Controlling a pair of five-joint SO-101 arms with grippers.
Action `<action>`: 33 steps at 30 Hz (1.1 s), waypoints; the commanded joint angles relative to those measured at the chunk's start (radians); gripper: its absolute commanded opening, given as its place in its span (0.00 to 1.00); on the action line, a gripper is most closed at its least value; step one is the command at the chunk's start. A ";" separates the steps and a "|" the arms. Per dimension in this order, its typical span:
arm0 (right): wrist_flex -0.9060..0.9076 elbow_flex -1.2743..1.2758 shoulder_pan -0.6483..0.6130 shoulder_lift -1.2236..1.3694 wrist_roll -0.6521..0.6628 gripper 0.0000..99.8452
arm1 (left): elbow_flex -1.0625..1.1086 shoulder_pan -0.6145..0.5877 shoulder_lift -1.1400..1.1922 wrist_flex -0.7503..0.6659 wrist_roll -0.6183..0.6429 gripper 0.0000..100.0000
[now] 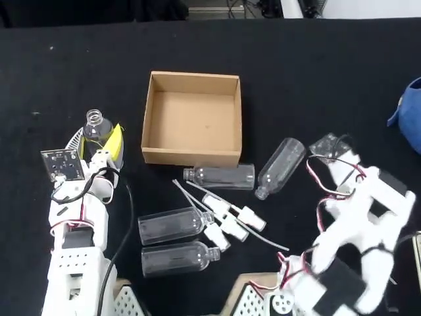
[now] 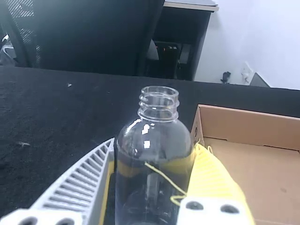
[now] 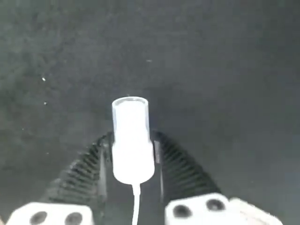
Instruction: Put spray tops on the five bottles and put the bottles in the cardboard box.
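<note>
Left of the cardboard box: left tool clamps an upright, uncapped bottle.
Right tool: gripping a spray top, tube trailing back.
Doing it well: likely center the tube over the open neck, lower straight, then seat it.
High view adds: four lying bottles and loose tops near the box.
Wrist views add: each grip up close.

Black tabletop, flecked with pale specks. Blue object at its right edge, partly cut off. Beyond the far edge: dark office chair, white wall.
</note>
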 commanded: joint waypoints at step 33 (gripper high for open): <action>-0.508 -0.599 -1.255 -0.556 -1.283 0.01 | 0.024 0.346 -0.011 -0.325 0.008 0.03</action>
